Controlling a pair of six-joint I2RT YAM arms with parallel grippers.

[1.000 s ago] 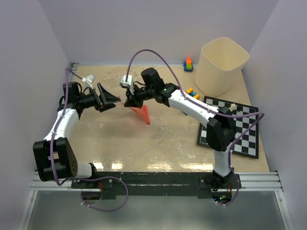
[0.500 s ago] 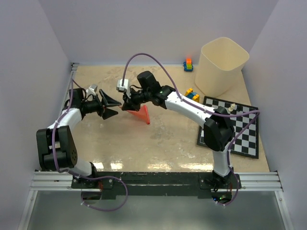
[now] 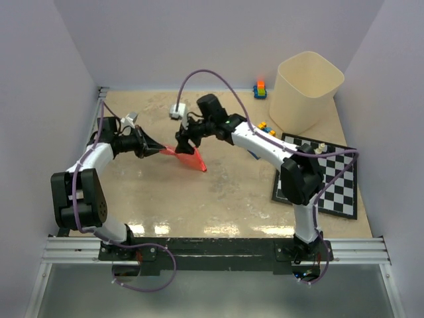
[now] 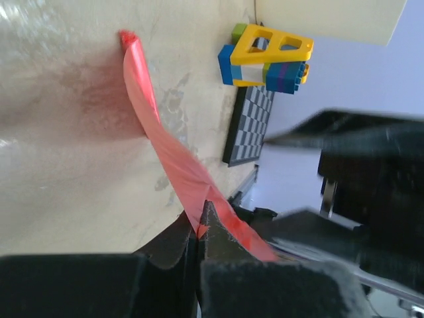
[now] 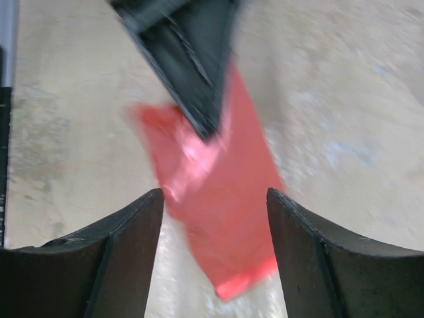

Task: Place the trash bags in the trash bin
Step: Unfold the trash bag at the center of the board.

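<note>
A folded red trash bag (image 3: 191, 159) rises as a narrow strip from the table, left of centre. My left gripper (image 3: 158, 151) is shut on its near end; in the left wrist view the trash bag (image 4: 156, 132) runs from the closed jaws (image 4: 199, 220) out to the tabletop. My right gripper (image 3: 183, 141) hovers just over the strip, open. In the right wrist view the trash bag (image 5: 225, 192) shows between the spread right gripper (image 5: 213, 193), touching neither finger. The cream trash bin (image 3: 307, 91) stands upright at the back right, far from both grippers.
A black-and-white checkerboard (image 3: 318, 179) lies at the right. Yellow-and-blue toy blocks (image 3: 266, 128) sit beside the bin, and another small block stack (image 3: 260, 89) is near the back wall. Walls close in the left, back and right sides.
My left gripper shut on the end of the red trash bag. My right gripper let go of it, opened, and pulled back slightly.
</note>
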